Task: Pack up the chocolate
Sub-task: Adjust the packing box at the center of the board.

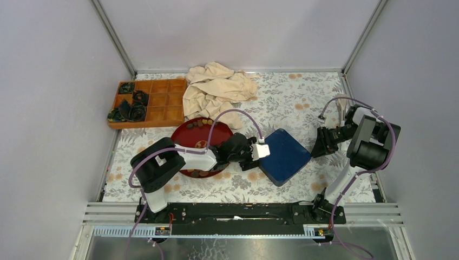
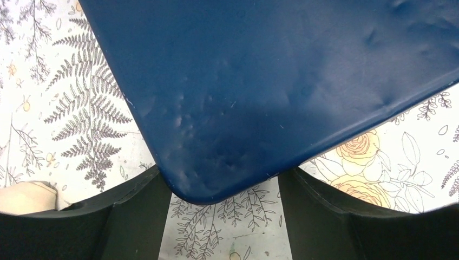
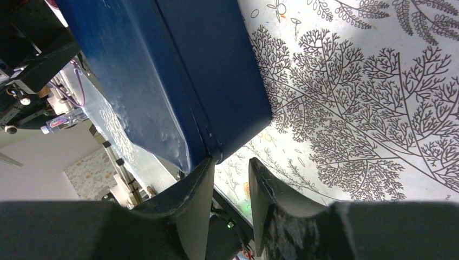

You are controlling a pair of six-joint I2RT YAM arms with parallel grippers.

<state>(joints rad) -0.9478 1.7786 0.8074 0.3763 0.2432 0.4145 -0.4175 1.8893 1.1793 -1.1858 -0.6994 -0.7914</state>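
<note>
Left gripper (image 2: pixel 222 181), jaws wide, straddles the left corner of the blue box (image 1: pixel 285 156), holding nothing. Right gripper (image 3: pixel 231 165), jaws partly apart and empty, sits at the box's right corner. The step is likely lid removal: pinch the lid only, above its seam, and lift both corners evenly. Only the right wrist view shows that seam. Only the top view shows the chocolate (image 1: pixel 200 124), on a red plate (image 1: pixel 178 132) left of the box.

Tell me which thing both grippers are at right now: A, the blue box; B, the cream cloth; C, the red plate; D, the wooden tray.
A: the left gripper has one corner of the blue box between its fingers, and the right gripper points at the opposite corner.
</note>
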